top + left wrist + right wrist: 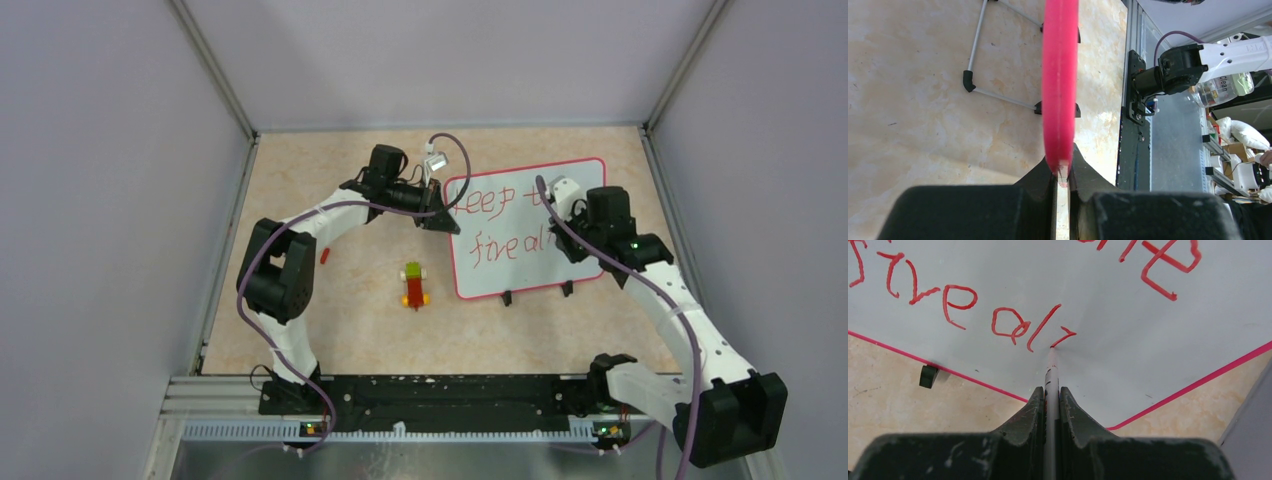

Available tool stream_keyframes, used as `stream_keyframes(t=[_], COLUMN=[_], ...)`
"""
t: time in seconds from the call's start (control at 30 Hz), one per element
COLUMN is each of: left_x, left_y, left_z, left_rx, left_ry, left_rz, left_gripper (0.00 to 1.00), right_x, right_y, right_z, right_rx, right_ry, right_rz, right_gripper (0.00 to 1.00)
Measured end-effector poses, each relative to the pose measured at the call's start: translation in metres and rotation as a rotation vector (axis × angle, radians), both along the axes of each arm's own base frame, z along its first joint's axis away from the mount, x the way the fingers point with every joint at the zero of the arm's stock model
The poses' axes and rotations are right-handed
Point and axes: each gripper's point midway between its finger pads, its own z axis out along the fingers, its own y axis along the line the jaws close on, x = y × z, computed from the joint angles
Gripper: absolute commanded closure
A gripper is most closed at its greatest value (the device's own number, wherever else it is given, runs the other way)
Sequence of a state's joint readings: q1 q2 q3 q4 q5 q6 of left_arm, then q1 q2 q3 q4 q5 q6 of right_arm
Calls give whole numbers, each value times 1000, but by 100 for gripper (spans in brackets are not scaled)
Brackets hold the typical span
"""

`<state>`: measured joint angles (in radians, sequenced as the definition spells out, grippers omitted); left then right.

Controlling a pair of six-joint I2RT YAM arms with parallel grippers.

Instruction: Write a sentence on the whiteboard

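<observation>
The whiteboard (500,262) stands propped up on the table right of centre, white with a thin red-pink rim, and carries red handwriting in two lines. My left gripper (443,218) is shut on its left edge. In the left wrist view the pink rim (1060,90) runs edge-on into the closed left gripper (1062,172). My right gripper (568,238) hovers over the board's right part, shut on a slim white marker (1051,375). The marker's tip touches the board at the end of the lower red line. The right gripper (1050,392) clamps the marker's barrel.
A small green, yellow and red toy (414,285) and a little red piece (324,255) lie left of the board. Two black clip feet (507,297) stick out at its near edge. Grey enclosure walls ring the tan table (340,330).
</observation>
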<state>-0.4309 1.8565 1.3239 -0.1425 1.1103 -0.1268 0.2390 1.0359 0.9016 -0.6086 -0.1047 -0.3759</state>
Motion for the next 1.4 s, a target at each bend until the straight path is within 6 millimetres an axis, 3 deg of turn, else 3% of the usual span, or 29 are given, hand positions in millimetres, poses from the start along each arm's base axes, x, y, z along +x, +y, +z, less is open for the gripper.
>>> stream_keyframes(t=[0.2, 0.37, 0.5, 0.67, 0.77, 1.4], left_x=[0, 0, 0, 0, 0, 0], left_y=[0, 0, 0, 0, 0, 0], left_z=[0, 0, 0, 0, 0, 0], left_rx=[0, 0, 0, 0, 0, 0], left_ry=[-1, -1, -2, -1, -1, -1], left_rz=[0, 0, 0, 0, 0, 0], left_gripper=[100, 100, 100, 100, 100, 100], right_x=[-12, -13, -11, 0, 3, 17], right_y=[-1, -4, -5, -2, -1, -1], right_z=[-16, -17, -8, 21, 29, 23], right_rx=[-17, -32, -35, -14, -6, -18], right_ry=[58, 63, 47, -31, -53, -65], right_rz=[22, 20, 12, 12, 12, -5], right_gripper=[100, 100, 100, 100, 100, 100])
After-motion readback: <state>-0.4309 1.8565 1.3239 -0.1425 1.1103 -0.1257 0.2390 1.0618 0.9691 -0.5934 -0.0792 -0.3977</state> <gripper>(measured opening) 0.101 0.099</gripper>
